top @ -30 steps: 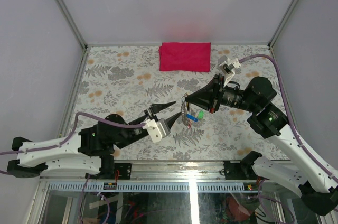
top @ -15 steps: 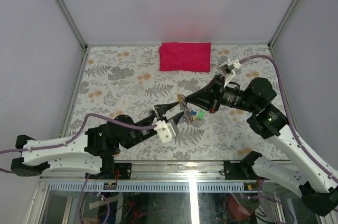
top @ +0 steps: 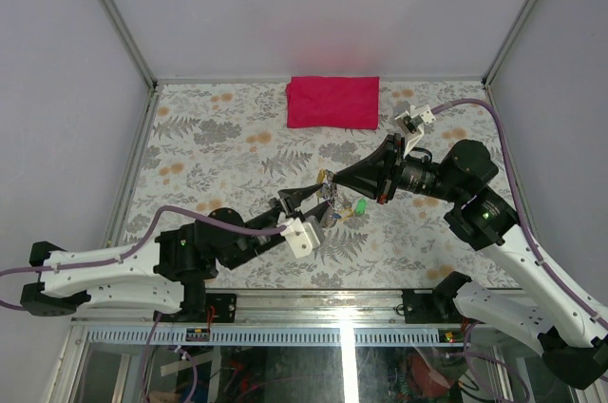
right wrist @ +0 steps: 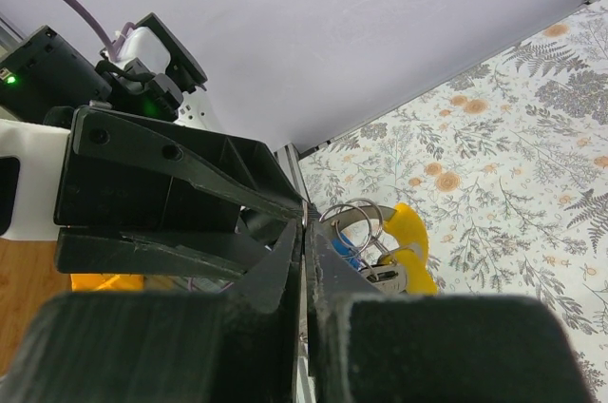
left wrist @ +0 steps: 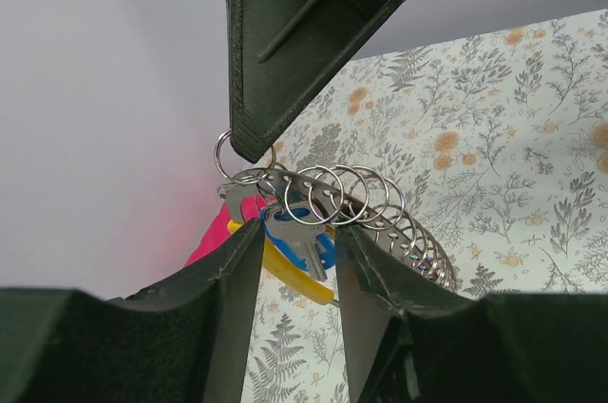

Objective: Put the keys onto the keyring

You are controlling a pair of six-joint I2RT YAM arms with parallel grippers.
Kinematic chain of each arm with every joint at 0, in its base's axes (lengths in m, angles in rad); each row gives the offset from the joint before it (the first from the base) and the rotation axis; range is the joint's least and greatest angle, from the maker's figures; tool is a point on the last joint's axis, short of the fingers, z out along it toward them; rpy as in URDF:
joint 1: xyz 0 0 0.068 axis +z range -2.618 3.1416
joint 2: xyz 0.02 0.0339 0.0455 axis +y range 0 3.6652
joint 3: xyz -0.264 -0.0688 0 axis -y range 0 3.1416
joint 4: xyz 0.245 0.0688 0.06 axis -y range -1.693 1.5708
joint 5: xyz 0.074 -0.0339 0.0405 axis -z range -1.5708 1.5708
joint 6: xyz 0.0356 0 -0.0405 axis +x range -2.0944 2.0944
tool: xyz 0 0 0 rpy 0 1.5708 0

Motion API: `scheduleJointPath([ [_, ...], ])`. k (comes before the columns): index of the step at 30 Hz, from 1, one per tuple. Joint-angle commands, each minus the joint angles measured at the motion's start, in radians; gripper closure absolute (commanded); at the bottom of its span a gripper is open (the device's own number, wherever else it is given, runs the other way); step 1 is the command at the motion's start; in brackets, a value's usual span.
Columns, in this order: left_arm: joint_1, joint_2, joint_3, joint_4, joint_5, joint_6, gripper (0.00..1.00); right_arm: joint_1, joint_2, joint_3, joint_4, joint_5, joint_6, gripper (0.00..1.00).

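My right gripper (top: 329, 178) hangs above the middle of the table, shut on the thin silvery keyring (left wrist: 226, 151) at the end of a curved metal strip that carries several more rings (left wrist: 366, 208). Under those rings hang the keys: a blue-headed one (left wrist: 296, 237), a yellow tag (left wrist: 290, 275) and a green one (top: 361, 205). My left gripper (left wrist: 296, 253) reaches in level from the left, its jaws open, one on each side of the blue-headed key. In the right wrist view the shut fingertips (right wrist: 304, 224) pinch the ring edge, with the yellow tag (right wrist: 414, 243) just beyond.
A red cloth (top: 332, 102) lies flat at the back of the floral table (top: 209, 146). Grey walls and a metal frame close in the left, right and far sides. The two arms' fingers nearly touch over the table's middle.
My left gripper has moved only slightly at the hanging keys, and its jaws have narrowed a little around them. The right arm has held still.
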Motion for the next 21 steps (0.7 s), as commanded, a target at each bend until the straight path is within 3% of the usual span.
scheduleJointPath([
  [1, -0.013, -0.017, 0.039, 0.049, -0.029, 0.021, 0.64, -0.007, -0.023, 0.009, 0.077, 0.016, 0.008, 1.0],
  [21, -0.016, -0.016, 0.047, 0.054, -0.044, 0.02, 0.67, -0.007, -0.028, -0.003, 0.091, 0.03, 0.015, 1.0],
])
